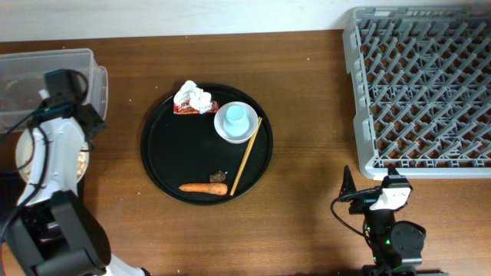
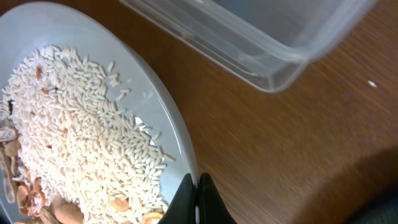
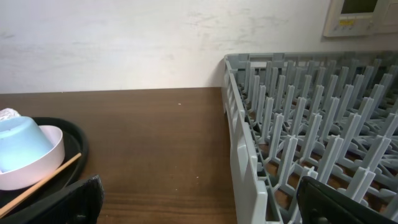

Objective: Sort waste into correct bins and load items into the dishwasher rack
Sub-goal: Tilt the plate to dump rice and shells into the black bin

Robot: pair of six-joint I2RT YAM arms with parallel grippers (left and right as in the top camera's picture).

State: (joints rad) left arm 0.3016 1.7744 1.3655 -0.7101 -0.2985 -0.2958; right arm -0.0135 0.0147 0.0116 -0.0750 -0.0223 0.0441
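Note:
My left gripper (image 2: 198, 199) is shut on the rim of the round white plate (image 2: 155, 106), which carries beige rice and nut scraps (image 2: 68, 130). The plate shows under my left arm in the overhead view (image 1: 23, 157), next to the clear tub (image 1: 46, 73), whose corner also shows in the left wrist view (image 2: 267, 50). On the black tray (image 1: 165, 165) lie a crumpled tissue (image 1: 196, 96), a red wrapper (image 1: 184, 109), a light-blue cup (image 1: 235, 115) in its pale dish (image 1: 222, 130), a chopstick (image 1: 247, 157) and a carrot (image 1: 203, 187). My right gripper (image 3: 199, 208) is open and empty beside the grey rack (image 1: 422, 84).
The rack's near wall (image 3: 239, 143) stands just right of my right gripper (image 1: 368, 198). The cup (image 3: 18, 146), dish (image 3: 46, 162) and chopstick (image 3: 43, 182) show at the left of the right wrist view. The small black container is only partly in view.

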